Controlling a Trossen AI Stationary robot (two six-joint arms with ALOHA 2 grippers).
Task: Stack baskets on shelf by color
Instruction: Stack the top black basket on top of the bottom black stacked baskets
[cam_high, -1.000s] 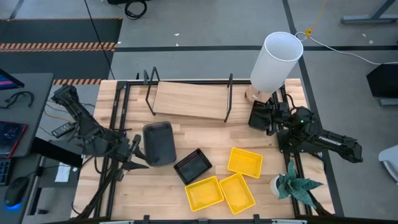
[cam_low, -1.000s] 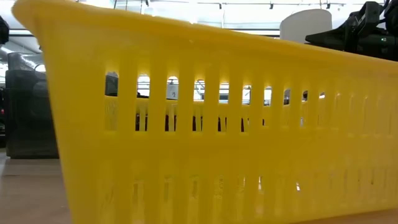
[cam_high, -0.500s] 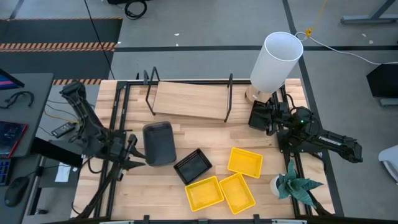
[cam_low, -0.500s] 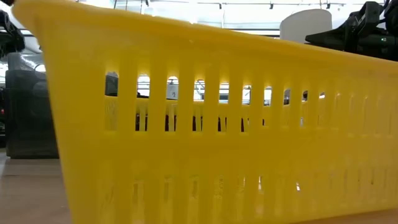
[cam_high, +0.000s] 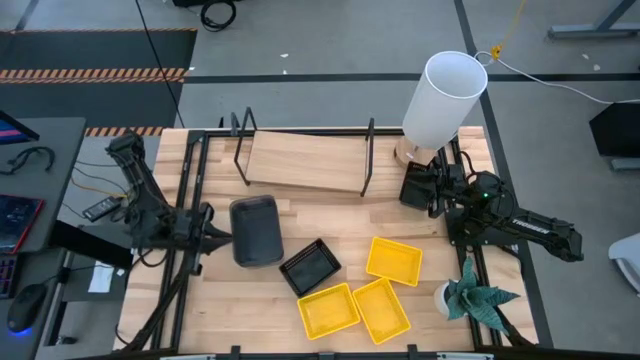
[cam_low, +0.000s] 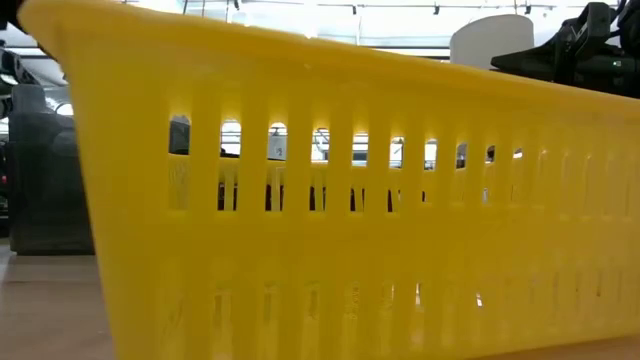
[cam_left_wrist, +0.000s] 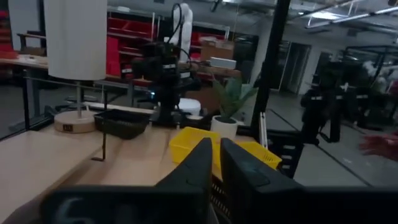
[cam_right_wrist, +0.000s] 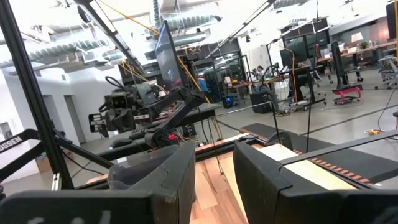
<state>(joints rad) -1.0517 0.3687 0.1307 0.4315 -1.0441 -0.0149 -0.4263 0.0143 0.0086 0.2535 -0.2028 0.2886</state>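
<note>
A yellow basket (cam_low: 330, 200) is filling the low view, hiding nearly everything behind. The left gripper (cam_high: 218, 238), fingers nearly together, is sitting beside the grey basket (cam_high: 255, 230); the right gripper (cam_high: 412, 187), slightly parted, is waiting near the shelf (cam_high: 305, 163). Legible writing: "OSSEN" on the frame.

the surface (cam_high: 440, 295) is pale slatted wood, matt; the shelf (cam_high: 305, 161) is smooth light wood with thin black metal wire ends; yellow baskets (cam_high: 392, 260) are slotted plastic, slightly glossy; the grey basket (cam_high: 255, 230) is smoky smooth plastic; the black basket (cam_high: 311, 266) is matt slatted plastic
</note>
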